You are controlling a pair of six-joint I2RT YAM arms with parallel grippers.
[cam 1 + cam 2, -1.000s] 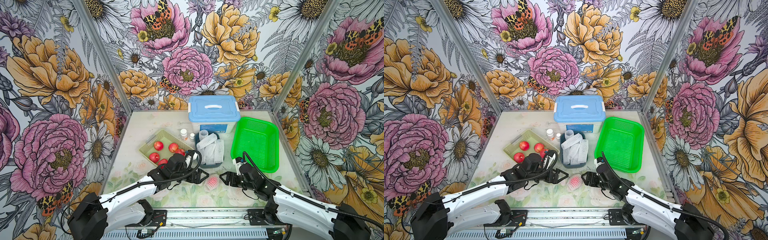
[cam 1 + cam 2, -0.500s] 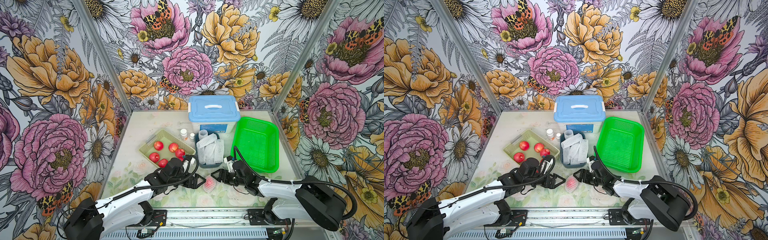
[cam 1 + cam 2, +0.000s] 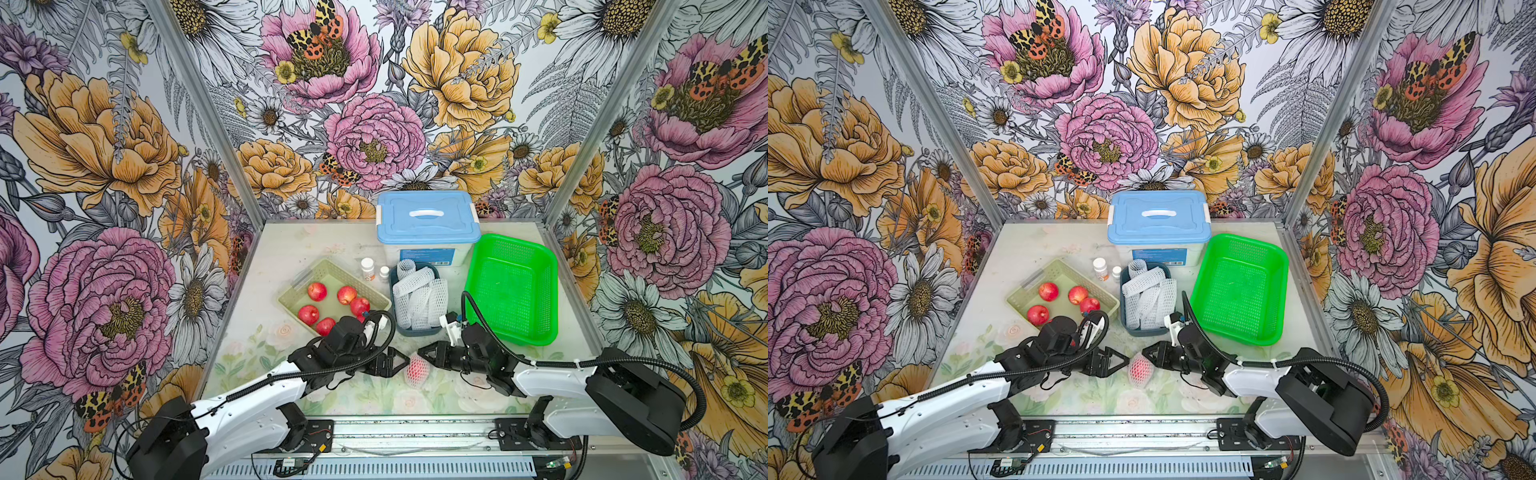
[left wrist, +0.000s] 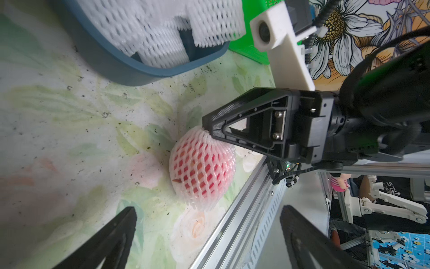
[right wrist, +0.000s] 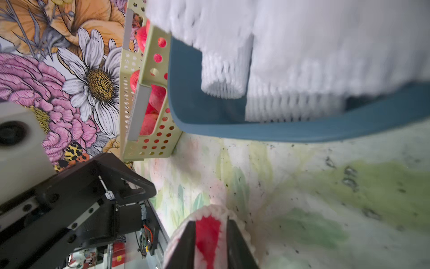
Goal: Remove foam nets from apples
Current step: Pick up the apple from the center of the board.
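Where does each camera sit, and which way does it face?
Top views: above the front rail, looking down on the table; left gripper and right gripper flank the netted apple.
Left wrist: on left arm, facing the right gripper; own open fingers show.
Right wrist: on right arm, facing the blue bin; own fingers pinch the foam net.
Shared: both wrist views show the netted apple.

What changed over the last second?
The right gripper slid leftward and closed on the end of the foam net wrapping the apple on the table. The left gripper stayed open beside it. The bare apples in the tray and spare nets in the blue bin unchanged.
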